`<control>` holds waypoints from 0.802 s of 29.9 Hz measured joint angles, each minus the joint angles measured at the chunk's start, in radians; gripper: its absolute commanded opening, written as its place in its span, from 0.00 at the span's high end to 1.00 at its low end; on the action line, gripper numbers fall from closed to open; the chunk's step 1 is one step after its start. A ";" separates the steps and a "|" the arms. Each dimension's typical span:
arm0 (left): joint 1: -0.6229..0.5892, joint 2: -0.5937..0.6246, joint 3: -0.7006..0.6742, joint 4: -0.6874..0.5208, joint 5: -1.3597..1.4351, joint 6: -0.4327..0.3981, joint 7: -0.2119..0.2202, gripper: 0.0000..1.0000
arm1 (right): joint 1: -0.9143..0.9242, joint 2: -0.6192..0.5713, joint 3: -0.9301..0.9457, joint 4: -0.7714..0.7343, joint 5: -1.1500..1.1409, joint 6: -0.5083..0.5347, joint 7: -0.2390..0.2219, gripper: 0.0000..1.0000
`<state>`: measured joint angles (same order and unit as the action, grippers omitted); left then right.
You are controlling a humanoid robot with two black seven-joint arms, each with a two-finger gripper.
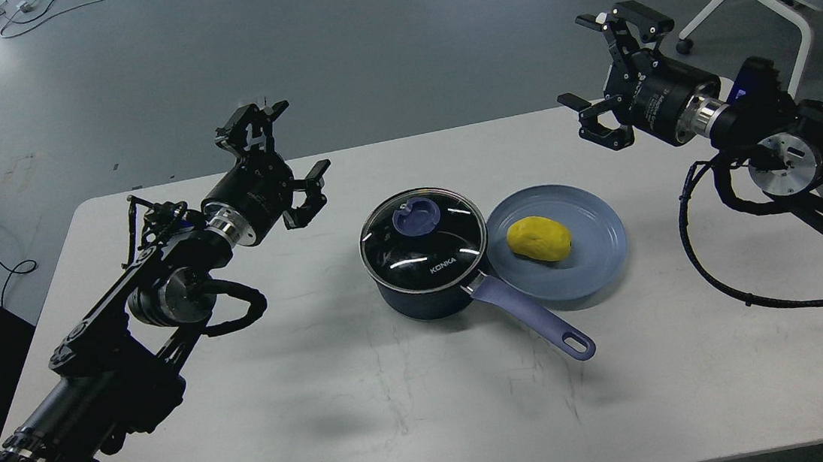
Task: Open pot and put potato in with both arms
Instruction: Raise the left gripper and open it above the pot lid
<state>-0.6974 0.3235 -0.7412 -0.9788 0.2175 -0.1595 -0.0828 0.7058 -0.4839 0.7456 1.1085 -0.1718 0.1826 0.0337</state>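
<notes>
the pot sits upright mid-table, dark navy, closed by a glass lid with a blue knob. its lavender handle points toward me and to the right, hole at its end. the potato, a smooth yellow oval, lies on a blue plate just right of the pot. my left fingers and right fingers hang spread, well apart from both.

views: one, head | position: above the near edge of the table | facing: forward and down | range: medium, table fills lower frame, floor beyond | arms enter from left and right edges | overlap: none
</notes>
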 measured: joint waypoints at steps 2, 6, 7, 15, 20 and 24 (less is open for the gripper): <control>0.000 -0.001 -0.010 0.000 0.000 0.000 0.000 0.01 | 0.000 0.001 0.000 -0.001 0.000 0.000 0.001 0.00; 0.001 -0.001 -0.017 0.000 0.000 0.001 -0.007 0.01 | -0.001 0.002 0.000 -0.001 0.000 0.000 0.001 0.00; 0.001 -0.001 -0.017 0.000 0.000 0.001 -0.009 0.01 | -0.001 0.002 0.000 -0.001 0.000 0.000 0.001 0.00; 0.010 -0.003 -0.017 0.000 0.039 0.001 -0.014 0.01 | 0.006 -0.001 0.000 -0.002 0.000 0.000 0.002 0.00; 0.013 -0.003 -0.017 -0.001 0.053 0.002 -0.023 0.01 | 0.006 -0.010 0.000 -0.003 0.000 0.000 0.003 0.00; -0.001 -0.002 -0.015 -0.010 0.175 0.021 -0.054 0.01 | 0.006 -0.013 0.000 -0.003 0.000 0.000 0.005 0.00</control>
<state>-0.6985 0.3211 -0.7566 -0.9883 0.3922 -0.1389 -0.1369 0.7117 -0.4968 0.7456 1.1059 -0.1718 0.1826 0.0392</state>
